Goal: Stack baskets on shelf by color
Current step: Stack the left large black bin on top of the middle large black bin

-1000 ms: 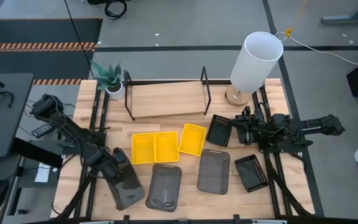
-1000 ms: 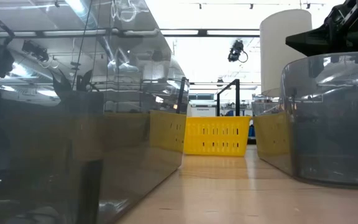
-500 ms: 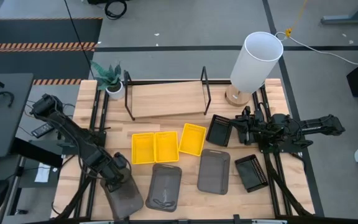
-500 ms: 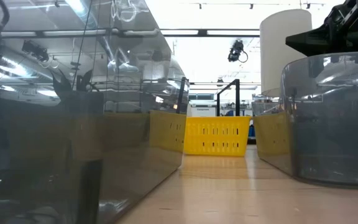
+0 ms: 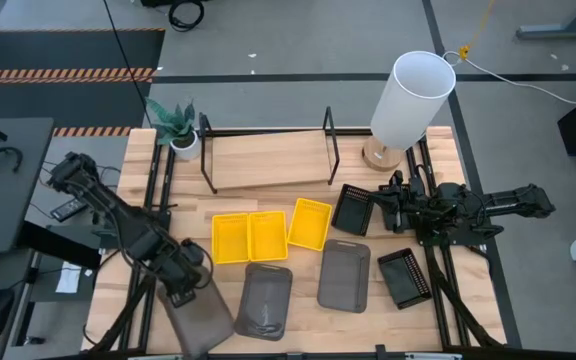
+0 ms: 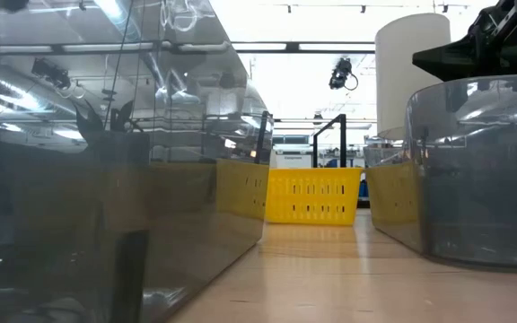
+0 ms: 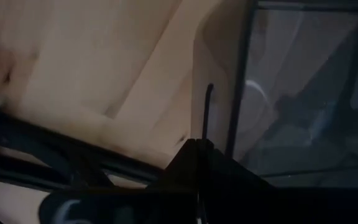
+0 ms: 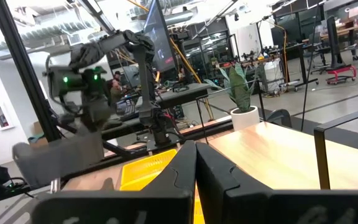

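Note:
My left gripper (image 5: 181, 290) is shut on a dark grey basket (image 5: 203, 322) at the table's near left. Two more grey baskets (image 5: 265, 300) (image 5: 345, 275) lie flat on the table beside it. Farther back, three yellow baskets (image 5: 267, 235) lie in a row. One black basket (image 5: 352, 208) rests by my right gripper (image 5: 376, 207), which is shut with nothing in it at the right. Another black basket (image 5: 405, 277) sits nearer. The shelf (image 5: 268, 158) stands bare at the far edge. My left gripper pinches the rim of the grey basket's end wall (image 7: 207, 109) between its two fingers. The fingers come from above, pointing steeply down. The basket (image 8: 61, 158) hangs tilted below them, its free end toward the table's near edge, lifted clear of the table.
A white lamp (image 5: 410, 98) stands at the far right and a potted plant (image 5: 176, 125) at the far left, on either side of the shelf. Bare wood lies between the shelf and the yellow row.
My left gripper has risen with the grey basket and drifted a little toward the table's near left corner. The basket, which lay on the table, now hangs tilted and clear of it.

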### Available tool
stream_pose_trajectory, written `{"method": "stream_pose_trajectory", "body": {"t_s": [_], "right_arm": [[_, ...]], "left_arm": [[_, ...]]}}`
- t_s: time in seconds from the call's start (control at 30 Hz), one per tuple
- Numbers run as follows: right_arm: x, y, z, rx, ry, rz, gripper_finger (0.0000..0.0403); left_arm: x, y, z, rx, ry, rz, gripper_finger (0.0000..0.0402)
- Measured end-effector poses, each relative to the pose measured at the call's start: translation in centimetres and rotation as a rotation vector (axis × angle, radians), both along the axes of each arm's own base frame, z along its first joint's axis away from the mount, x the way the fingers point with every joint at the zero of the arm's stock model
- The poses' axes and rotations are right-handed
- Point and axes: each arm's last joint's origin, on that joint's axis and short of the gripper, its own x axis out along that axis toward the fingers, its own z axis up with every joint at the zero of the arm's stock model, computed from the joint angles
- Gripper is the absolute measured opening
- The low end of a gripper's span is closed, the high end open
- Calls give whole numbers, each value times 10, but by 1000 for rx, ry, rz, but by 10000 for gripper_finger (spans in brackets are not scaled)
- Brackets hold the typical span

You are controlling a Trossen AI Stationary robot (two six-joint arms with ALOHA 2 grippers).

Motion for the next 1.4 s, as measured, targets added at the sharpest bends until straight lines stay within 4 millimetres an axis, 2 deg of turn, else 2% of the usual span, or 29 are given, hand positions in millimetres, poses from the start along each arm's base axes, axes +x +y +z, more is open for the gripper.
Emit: {"method": "stream_pose_trajectory", "body": {"t_s": [0.17,0.33,0.57,0.83,1.13,1.4], "right_arm": [[0,0,0,0,0,0,16],[0,0,0,0,0,0,16],[0,0,0,0,0,0,16],[0,0,0,0,0,0,16],[0,0,0,0,0,0,16],[0,0,0,0,0,0,16]], "left_arm": [[17,17,22,14,-90,-1,4],[32,35,35,68,-203,-38,4],[55,50,29,110,-264,-142,4],[91,49,9,135,-292,-351,4],[130,44,19,183,-357,-488,4],[147,37,18,237,-339,-520,6]]}}
